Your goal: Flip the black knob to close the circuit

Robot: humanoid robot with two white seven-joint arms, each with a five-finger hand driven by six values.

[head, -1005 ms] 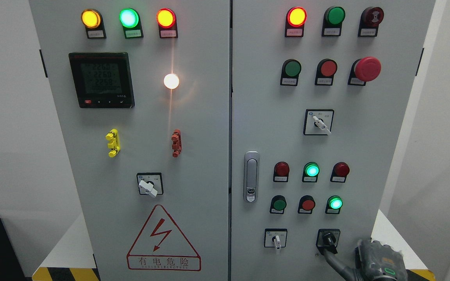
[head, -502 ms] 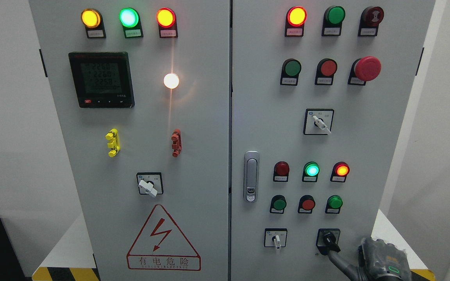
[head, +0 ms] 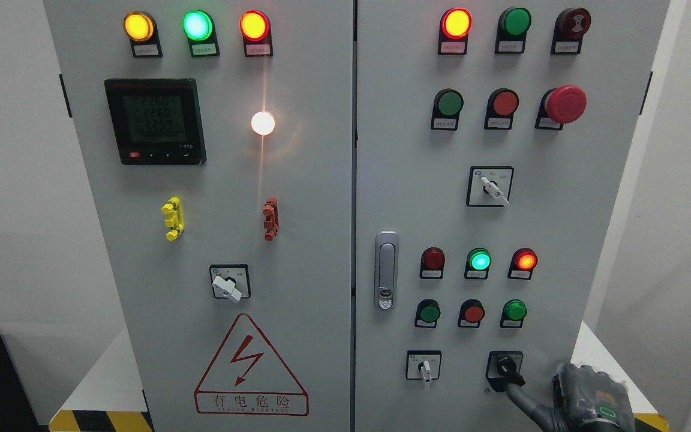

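Observation:
The black knob (head: 506, 369) sits in the bottom row of the right cabinet door, at the far right, with its handle pointing down and to the right. My right hand (head: 512, 387) comes in from the lower right corner. Its dark fingers (head: 525, 402) reach up and left and hold the lower end of the knob's handle. The palm and wrist stay low at the picture's edge. The left hand is out of view.
A white selector switch (head: 423, 367) sits left of the knob. Above it are an unlit red lamp (head: 525, 261) and an unlit green button (head: 514, 311). A door latch (head: 385, 270) is at the door's left edge.
The knob's handle has turned from straight down toward the lower right, with my right hand following. The red lamp at the row's right lit up and the green button below it went dark.

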